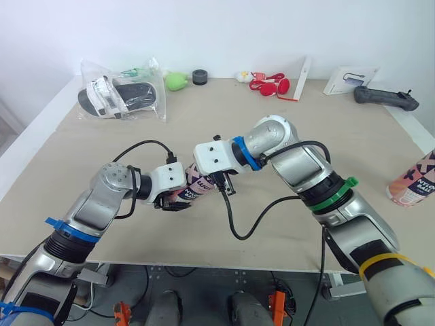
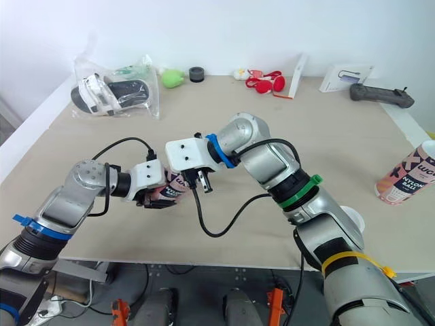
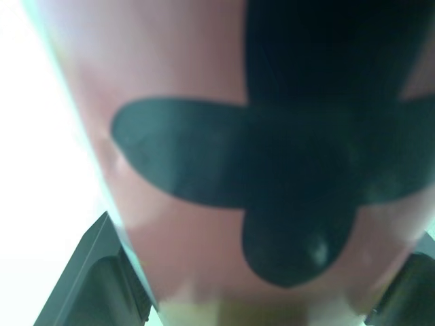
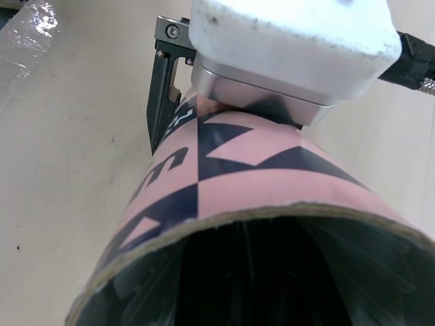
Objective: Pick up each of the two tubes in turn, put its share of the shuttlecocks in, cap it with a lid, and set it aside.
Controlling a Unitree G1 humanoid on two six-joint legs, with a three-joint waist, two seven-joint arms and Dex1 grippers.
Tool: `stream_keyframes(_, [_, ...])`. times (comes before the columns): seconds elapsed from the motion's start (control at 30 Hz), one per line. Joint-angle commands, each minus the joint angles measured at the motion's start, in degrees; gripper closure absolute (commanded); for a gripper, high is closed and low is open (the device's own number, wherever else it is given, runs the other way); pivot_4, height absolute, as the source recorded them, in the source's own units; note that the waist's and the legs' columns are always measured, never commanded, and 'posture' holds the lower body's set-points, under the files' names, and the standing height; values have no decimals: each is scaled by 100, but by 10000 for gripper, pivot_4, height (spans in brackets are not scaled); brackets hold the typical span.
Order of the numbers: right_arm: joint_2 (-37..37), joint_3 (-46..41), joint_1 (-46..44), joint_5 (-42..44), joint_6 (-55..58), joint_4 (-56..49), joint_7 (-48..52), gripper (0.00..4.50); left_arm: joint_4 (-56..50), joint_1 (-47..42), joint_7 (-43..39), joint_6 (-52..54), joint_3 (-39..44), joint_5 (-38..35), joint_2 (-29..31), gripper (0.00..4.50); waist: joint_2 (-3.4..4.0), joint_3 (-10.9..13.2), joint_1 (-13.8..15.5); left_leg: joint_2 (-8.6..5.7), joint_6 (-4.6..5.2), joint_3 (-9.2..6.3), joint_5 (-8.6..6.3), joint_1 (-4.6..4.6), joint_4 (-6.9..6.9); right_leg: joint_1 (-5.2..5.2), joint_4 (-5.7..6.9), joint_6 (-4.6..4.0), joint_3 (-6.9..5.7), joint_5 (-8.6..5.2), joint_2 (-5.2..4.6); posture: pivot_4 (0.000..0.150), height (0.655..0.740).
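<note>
- Beige tabletop (image 1: 81, 163), white wall (image 1: 224, 34) behind; bagged sandals (image 1: 119, 97) at far left.
- Left gripper (image 1: 175, 201) clamps pink-and-black tube (image 1: 197, 187), front-middle of table.
- Right gripper (image 1: 225, 183) at its open mouth; grip: cannot tell.
- Second tube (image 1: 412, 179) near right edge.

The left arm (image 1: 95, 204) and right arm (image 1: 302, 170) bend inward, wrists nearly meeting. The left hand (image 1: 173, 202) clamps the pink tube (image 1: 197, 185); the right hand (image 1: 225, 183) hangs at its open end.
</note>
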Motion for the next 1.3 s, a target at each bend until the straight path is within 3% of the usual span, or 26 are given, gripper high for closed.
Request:
stream_keyframes(0.03, [-180,-548,-321,356,143,-253,211,44258,-20,99,-45,16,-279,-33,-84,14294,0,1,1,0,0,0,0,-1,0,0,0,0,0,0,-1,1500,7400])
stream_keyframes(0.57, [-703,-891,-440,788,530,-461,605,44258,116,7,-55,-35,-276,-17,-123,14294,0,1,4,-2,0,1,0,-3,-1,-1,-1,-10,1,-9,-4,1500,7400])
stream_keyframes(0.67, [-930,-1308,-447,1185,729,-618,723,44258,107,17,15,-98,-199,-60,-177,14294,0,2,19,-2,0,1,0,-4,-1,-1,-1,-8,0,-9,-4,1500,7400])
stream_keyframes(0.8, [-1837,-1808,-201,1667,805,-737,1352,44258,-174,-12,53,-108,160,-483,-391,14294,-5,6,78,-5,-1,0,0,-23,1,-12,-8,6,-1,-5,-9,1500,7400])
stream_keyframes(0.93, [-2860,-1746,119,1682,514,-482,1594,44258,-208,-67,278,-237,383,-699,-625,14294,-30,28,52,-3,-6,2,-5,-48,0,-36,-17,5,-2,-7,-10,1500,7400])
stream_keyframes(1.03, [-3852,-1500,586,1584,68,-116,1594,36807,-105,-40,562,-369,437,-860,-961,14294,-29,34,24,-2,2,2,-9,-50,-8,-44,-17,-31,-1,2,-7,1500,7400])
stream_keyframes(1.27, [-4709,-1176,1261,446,-1060,1162,1583,2022,58,321,1471,-737,394,-1021,-2089,14294,-24,41,-73,-3,5,10,-21,-48,-10,-42,-21,-35,5,-6,-9,1500,7400])
stream_keyframes(1.3, [-4726,-1166,1289,357,-1169,1293,1587,664,79,378,1536,-791,396,-1036,-2183,14294,-20,47,-82,-3,5,11,-21,-41,-10,-38,-21,-36,7,-6,-8,1500,7400])
